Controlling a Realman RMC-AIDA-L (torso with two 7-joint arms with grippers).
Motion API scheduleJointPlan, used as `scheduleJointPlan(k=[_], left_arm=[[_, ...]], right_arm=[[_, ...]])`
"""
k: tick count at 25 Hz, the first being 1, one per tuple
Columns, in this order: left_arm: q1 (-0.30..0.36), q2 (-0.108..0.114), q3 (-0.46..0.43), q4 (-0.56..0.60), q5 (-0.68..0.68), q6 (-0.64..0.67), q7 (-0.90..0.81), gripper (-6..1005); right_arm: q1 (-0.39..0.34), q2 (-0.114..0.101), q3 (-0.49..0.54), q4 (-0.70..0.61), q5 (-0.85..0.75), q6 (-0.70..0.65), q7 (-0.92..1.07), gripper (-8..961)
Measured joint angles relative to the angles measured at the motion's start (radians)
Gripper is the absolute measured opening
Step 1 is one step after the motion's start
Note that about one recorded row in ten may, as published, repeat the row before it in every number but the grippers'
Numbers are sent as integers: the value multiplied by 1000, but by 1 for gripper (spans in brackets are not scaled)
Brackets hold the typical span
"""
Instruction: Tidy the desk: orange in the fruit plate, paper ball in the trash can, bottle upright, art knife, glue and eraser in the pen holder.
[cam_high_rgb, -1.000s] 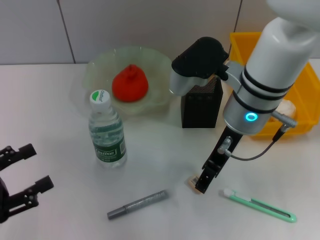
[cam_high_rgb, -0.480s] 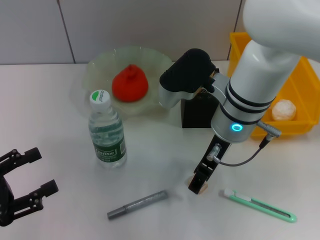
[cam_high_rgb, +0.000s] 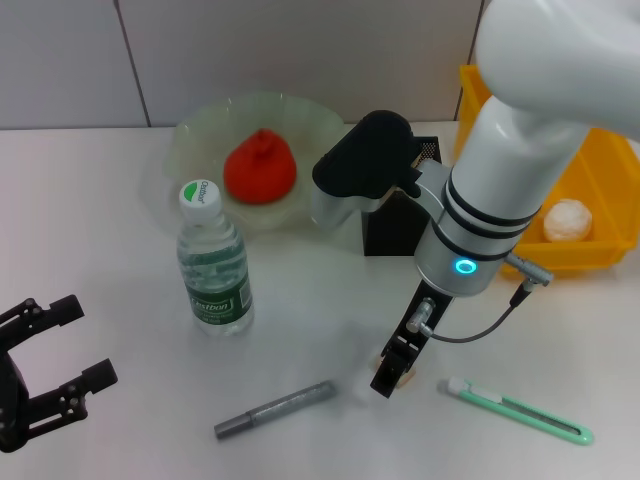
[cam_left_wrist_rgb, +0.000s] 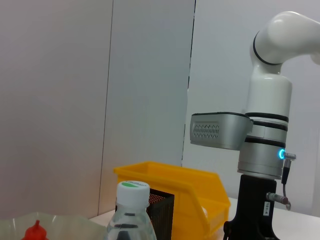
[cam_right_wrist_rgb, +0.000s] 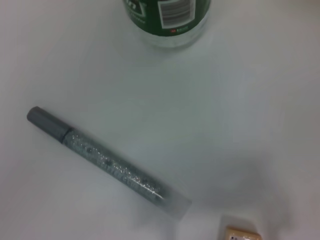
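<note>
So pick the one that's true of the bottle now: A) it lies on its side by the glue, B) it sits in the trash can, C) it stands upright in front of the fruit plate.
C: the bottle stands cap-up on the desk, just in front of the fruit plate.

A laboratory or test-bench setting is indicated. A plain white table (cam_high_rgb: 120, 230) is set against bare grey panelled walls (cam_left_wrist_rgb: 100, 90). Desk items are laid out as props: a yellow bin (cam_high_rgb: 600, 190) and a black mesh holder (cam_high_rgb: 400, 225).
</note>
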Motion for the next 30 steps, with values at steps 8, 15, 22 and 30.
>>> scheduleJointPlan(k=[8,15,22,30], left_arm=[[2,-1,0,0,0,0,0,808],[4,-2,-12,0,-1,-1,0,807],[5,-2,-13,0,-1,-4,0,807],[2,-7,-23,0,0,-8,1,807]], right_arm=[[2,0,-9,2,6,5,0,833],[9,0,-87,-22,-8,-78,23,832],[-33,0,-108,-93,-104,-121,82,832],[-75,-4,-100,-119,-108,-129,77,832]])
